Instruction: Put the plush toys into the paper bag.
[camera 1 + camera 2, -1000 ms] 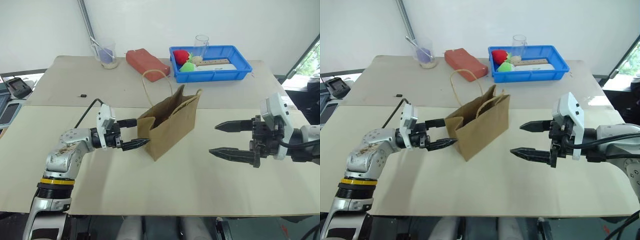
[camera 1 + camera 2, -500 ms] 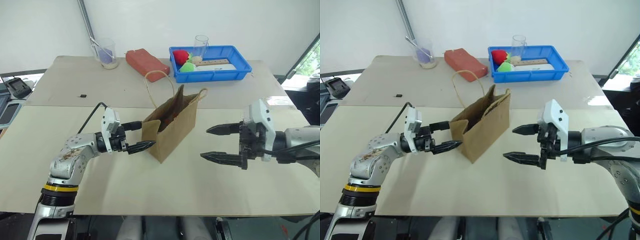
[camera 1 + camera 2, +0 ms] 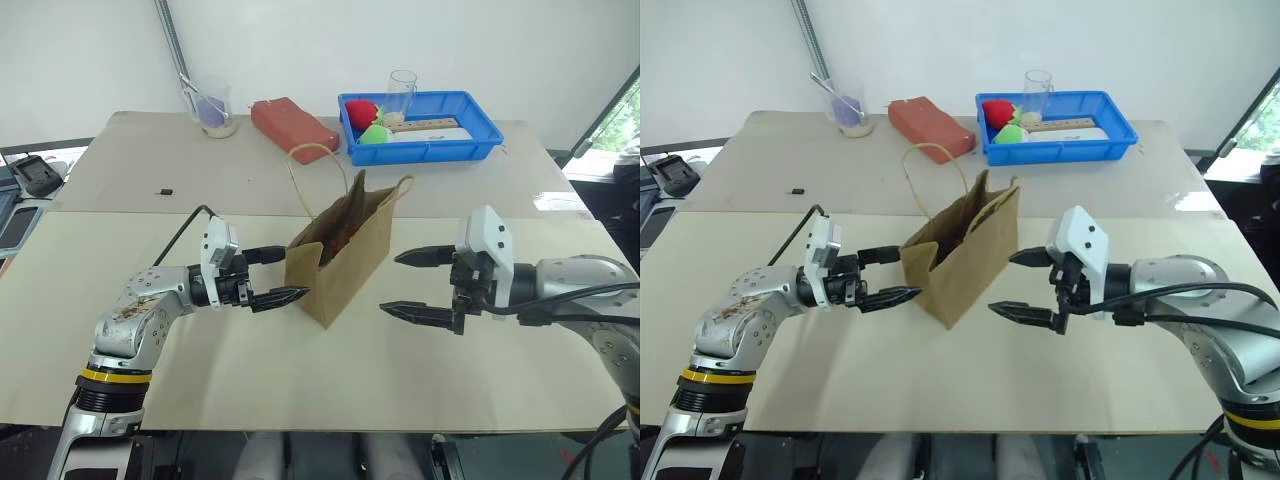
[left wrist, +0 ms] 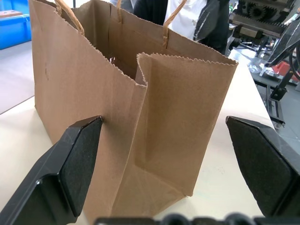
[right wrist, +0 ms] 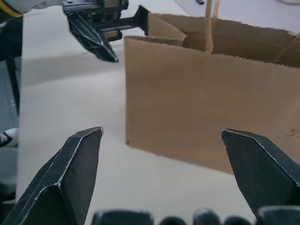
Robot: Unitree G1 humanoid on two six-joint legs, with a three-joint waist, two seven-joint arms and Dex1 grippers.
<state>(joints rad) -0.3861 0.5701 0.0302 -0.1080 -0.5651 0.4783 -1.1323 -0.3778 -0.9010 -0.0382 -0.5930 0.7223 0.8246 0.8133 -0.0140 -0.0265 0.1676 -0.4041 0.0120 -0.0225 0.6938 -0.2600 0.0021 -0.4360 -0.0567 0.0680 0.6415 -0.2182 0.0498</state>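
The brown kraft paper bag [image 3: 340,262] stands open at frame centre, something reddish inside. The left wrist view shows its serrated rim and folded gusset. Left gripper [image 3: 277,275] is spread at its end; right gripper [image 3: 410,283], spread, hovers apart beside it.

Bright, even daylight over a pale table [image 3: 300,390], with soft shadows and little glare.

Light looks diffuse, helped by the white wall behind and a bright opening at the 3 o'clock edge of the head views. The paper bag [image 3: 345,255] casts only a faint shadow toward 7 o'clock; the inside of its mouth is dark. A shiny patch sits on the table near 3 o'clock. The head views are sharp throughout. In the wrist views the black fingers [image 4: 77,164] close to the lens are crisp-edged and faceted, and the background behind the bag is reasonably clear.
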